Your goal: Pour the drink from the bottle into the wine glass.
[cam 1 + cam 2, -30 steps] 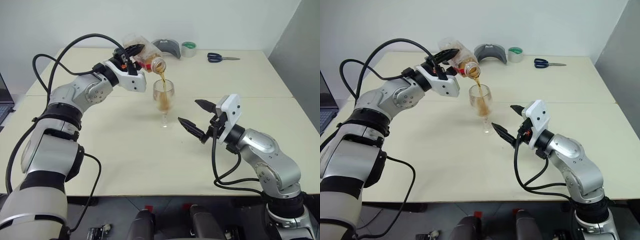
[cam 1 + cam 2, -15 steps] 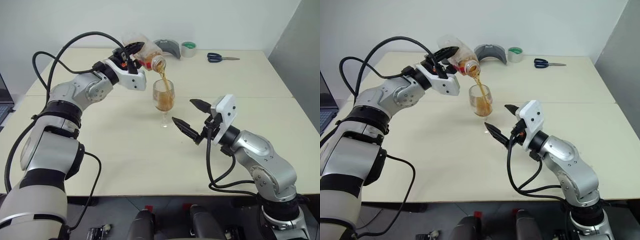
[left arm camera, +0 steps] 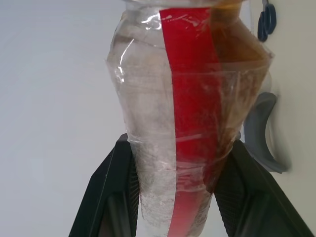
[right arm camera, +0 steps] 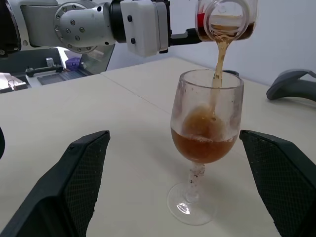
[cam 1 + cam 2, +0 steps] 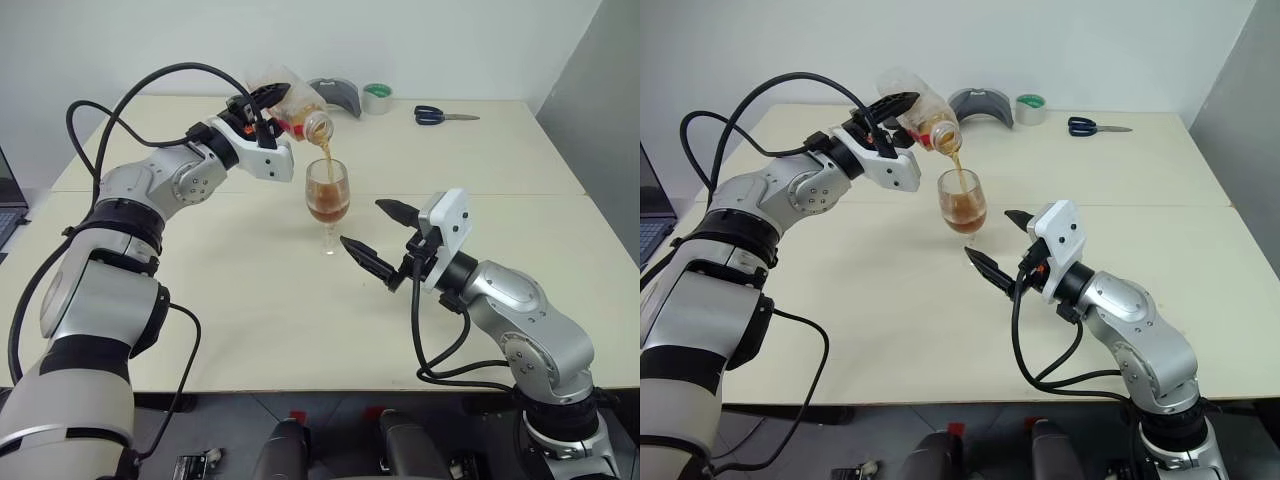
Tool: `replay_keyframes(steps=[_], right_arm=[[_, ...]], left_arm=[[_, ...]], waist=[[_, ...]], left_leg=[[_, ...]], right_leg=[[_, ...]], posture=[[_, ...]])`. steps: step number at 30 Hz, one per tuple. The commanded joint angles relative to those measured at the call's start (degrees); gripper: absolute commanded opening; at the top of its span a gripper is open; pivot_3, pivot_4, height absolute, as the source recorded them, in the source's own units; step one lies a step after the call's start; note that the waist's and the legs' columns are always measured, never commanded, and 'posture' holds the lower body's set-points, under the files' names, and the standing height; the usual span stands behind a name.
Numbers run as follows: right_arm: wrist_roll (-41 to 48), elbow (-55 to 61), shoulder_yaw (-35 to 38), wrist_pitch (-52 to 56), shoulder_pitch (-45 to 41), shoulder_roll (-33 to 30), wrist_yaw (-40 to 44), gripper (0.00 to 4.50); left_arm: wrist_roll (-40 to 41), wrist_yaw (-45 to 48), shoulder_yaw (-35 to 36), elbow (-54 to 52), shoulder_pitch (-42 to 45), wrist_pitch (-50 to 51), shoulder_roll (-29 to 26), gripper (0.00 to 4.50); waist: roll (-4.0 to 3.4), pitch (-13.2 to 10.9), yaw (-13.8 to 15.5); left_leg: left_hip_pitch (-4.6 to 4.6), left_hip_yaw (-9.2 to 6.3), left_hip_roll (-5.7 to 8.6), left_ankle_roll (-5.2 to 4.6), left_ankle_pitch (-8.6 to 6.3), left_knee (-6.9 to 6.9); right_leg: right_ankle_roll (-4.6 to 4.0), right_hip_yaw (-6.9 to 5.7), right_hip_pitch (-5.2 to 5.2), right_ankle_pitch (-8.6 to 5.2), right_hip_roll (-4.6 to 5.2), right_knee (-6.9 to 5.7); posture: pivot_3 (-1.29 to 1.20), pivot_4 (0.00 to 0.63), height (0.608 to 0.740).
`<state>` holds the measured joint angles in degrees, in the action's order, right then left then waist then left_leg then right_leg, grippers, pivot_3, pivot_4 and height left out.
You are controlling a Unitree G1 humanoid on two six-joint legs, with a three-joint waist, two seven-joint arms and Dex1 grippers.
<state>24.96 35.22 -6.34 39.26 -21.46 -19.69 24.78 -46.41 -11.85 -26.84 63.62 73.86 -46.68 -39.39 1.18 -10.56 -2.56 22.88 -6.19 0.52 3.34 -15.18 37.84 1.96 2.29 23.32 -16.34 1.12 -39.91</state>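
Currently mid-pour: the bottle [image 5: 290,105] was clamped between the closed fingers of the left gripper [image 5: 262,101], tipped mouth-down above the wine glass [image 5: 327,205]. In the left wrist view the two black fingers [image 3: 113,192] were pressed against both sides of the clear body, the red label strip [image 3: 190,113] running between them. A thin stream of the drink [image 4: 218,54] was seen falling from the bottle mouth into the bowl, which was filled roughly to the middle with tea-coloured liquid; some drink was left in the bottle's lower shoulder.

The glass was stood upright on the table [image 5: 250,290], near its middle, just in front of a seam [image 5: 520,194] that was seen running across the top. The right gripper [image 5: 382,240] was held just beside the glass on the robot's right, jaws spread wide, nothing gripped; in the right wrist view the stem and foot were framed between its fingers [image 4: 81,173], no contact.

Surface: pale cream tabletop, matte. At the far edge were laid a grey curved tape dispenser [image 5: 335,95], a roll of tape with a green core [image 5: 377,98] and blue-handled scissors [image 5: 443,115], all well apart from the glass. Behind was a plain white wall [image 5: 400,40], with a grey panel [image 5: 600,90] at the right. A laptop corner [image 5: 8,205] was visible at the left edge.
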Motion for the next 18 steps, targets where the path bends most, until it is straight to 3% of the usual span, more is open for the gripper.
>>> replay_keyframes(steps=[1, 18], right_arm=[[0.6, 2.74, 0.2, -0.35, -1.06, 0.08, -0.27, 4.5], [0.6, 2.89, -0.02, -0.17, -0.81, 0.06, -0.3, 4.5]], left_arm=[[-0.09, -1.41, 0.29, -0.2, 2.67, 0.11, -0.95, 1.69], [-0.95, -2.0, -0.01, -0.06, 2.77, -0.06, -1.1, 1.69]], waist=[[0.0, 0.0, 0.0], [0.0, 0.0, -0.01]], left_leg=[[0.0, 0.0, 0.0, 0.0, 0.0, 0.0], [0.0, 0.0, 0.0, 0.0, 0.0, 0.01]], right_leg=[[0.0, 0.0, 0.0, 0.0, 0.0, 0.0], [0.0, 0.0, 0.0, 0.0, 0.0, -0.01]], posture=[[0.0, 0.15, 0.74], [0.0, 0.15, 0.74]])
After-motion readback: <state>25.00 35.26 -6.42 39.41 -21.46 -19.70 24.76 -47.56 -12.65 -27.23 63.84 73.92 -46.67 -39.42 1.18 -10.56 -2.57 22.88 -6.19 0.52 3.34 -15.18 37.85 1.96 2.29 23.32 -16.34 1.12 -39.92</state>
